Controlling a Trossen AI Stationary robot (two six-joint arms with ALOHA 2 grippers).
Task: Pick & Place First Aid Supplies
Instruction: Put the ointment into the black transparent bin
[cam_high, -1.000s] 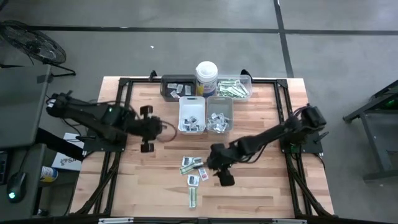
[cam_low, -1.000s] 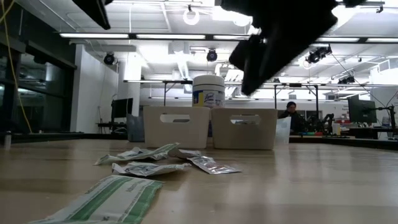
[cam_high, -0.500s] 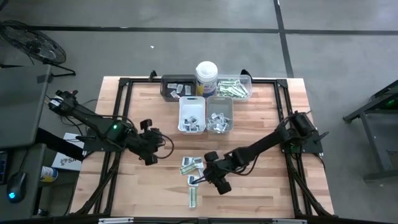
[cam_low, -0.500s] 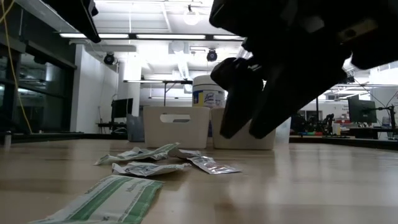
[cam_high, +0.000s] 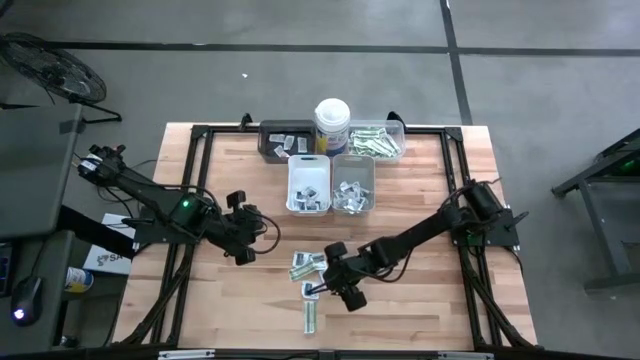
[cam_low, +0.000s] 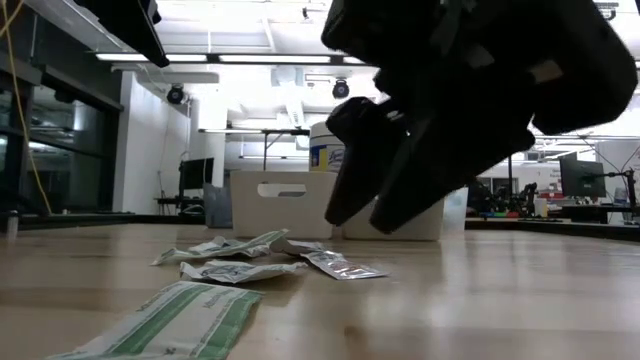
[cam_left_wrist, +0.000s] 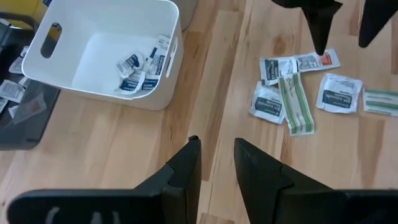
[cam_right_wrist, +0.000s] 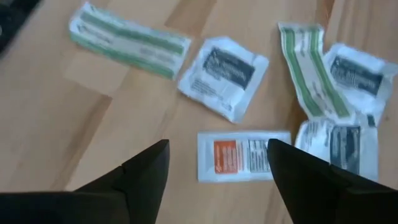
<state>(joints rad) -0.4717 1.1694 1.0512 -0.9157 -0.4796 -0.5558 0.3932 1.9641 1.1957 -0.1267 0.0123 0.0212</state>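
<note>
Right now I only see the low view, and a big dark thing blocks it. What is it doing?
Observer: That's the right tool, open, pointing down at an orange-marked sachet.
Operator: Is the white bin empty?
Observer: No, the white bin holds a few sachets.
Operator: Where's the other tool?
Observer: The left tool hangs open near that bin, holding nothing.
</note>
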